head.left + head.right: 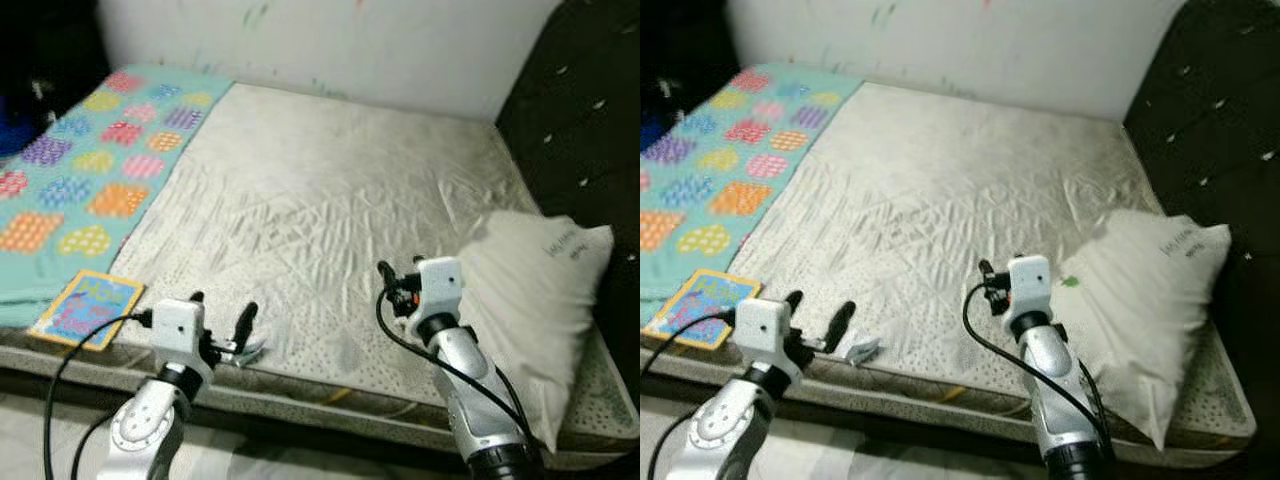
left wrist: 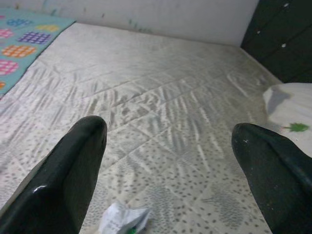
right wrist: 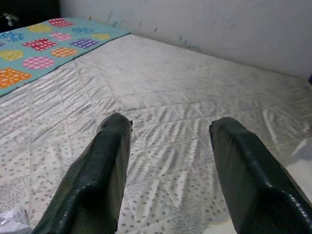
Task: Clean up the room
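Observation:
A crumpled white wrapper [image 1: 250, 350] lies on the bare quilted mattress [image 1: 330, 200] close to its front edge. My left gripper [image 1: 221, 310] hovers open just above and behind it; the wrapper [image 2: 124, 219] sits low between the two black fingers [image 2: 73, 170]. My right gripper [image 1: 400, 268] is open over the mattress, beside a white pillow [image 1: 530, 290] to its right, with nothing between its fingers [image 3: 97, 175]. A small green scrap [image 1: 1070, 282] rests on the pillow's near corner. A colourful children's book [image 1: 88, 308] lies at the front left edge.
A teal blanket [image 1: 90, 170] with coloured patches covers the mattress's left part. A white wall [image 1: 350, 40] runs along the back, and a dark tufted headboard [image 1: 580, 120] stands at the right. The floor [image 1: 40, 420] shows below the bed's front edge.

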### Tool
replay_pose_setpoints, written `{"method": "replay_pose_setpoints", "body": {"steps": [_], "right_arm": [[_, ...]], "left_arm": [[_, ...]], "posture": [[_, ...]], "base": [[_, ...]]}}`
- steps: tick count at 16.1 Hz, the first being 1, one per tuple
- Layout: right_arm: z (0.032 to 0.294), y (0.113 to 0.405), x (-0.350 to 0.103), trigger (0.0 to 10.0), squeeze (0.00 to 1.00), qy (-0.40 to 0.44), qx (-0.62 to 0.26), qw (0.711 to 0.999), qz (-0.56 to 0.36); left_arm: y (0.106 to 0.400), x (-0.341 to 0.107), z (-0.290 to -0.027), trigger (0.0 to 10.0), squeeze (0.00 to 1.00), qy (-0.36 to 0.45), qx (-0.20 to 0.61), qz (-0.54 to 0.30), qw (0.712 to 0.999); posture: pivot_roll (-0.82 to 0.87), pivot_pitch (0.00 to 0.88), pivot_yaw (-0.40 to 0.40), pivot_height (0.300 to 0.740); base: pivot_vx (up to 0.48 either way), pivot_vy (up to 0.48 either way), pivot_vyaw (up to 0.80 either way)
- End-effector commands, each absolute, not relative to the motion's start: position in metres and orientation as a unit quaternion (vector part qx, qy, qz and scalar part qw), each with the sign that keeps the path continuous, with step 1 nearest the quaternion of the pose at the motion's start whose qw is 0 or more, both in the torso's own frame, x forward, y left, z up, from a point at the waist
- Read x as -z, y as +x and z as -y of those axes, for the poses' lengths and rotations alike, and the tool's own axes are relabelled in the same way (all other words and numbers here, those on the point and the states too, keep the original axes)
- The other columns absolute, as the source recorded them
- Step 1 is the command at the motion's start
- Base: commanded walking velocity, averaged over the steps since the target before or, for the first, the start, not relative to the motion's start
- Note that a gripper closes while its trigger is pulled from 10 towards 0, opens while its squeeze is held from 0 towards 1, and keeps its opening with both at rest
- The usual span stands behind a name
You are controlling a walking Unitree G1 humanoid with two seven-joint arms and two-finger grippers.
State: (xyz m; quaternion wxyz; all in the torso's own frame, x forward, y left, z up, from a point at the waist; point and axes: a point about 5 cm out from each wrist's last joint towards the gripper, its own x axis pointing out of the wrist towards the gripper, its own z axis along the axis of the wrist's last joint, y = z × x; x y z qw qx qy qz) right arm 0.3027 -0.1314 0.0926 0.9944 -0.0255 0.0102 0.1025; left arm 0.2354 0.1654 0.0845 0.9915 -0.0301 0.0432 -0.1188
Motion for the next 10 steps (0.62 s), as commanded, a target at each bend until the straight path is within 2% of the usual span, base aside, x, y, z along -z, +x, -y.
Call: {"method": "replay_pose_setpoints", "body": {"steps": [1,10], "right_arm": [[0.1387,0.3035,-0.0946,10.0,0.00,-0.032,-0.088,0.996,-0.009],[0.1481,0.3032,-0.0931,10.0,0.00,-0.039,-0.077,0.996,-0.013]], "left_arm": [[0.2349,-0.0860,-0.1614,10.0,0.00,-0.033,0.128,-0.041,0.990],[0.2361,-0.0852,-0.1606,10.0,0.00,-0.034,0.133,-0.043,0.990]], "posture": [[0.02,0.056,-0.109,0.740],[0.02,0.054,-0.110,0.740]], "base": [[0.255,0.000,0.00],[0.250,0.000,0.00]]}}
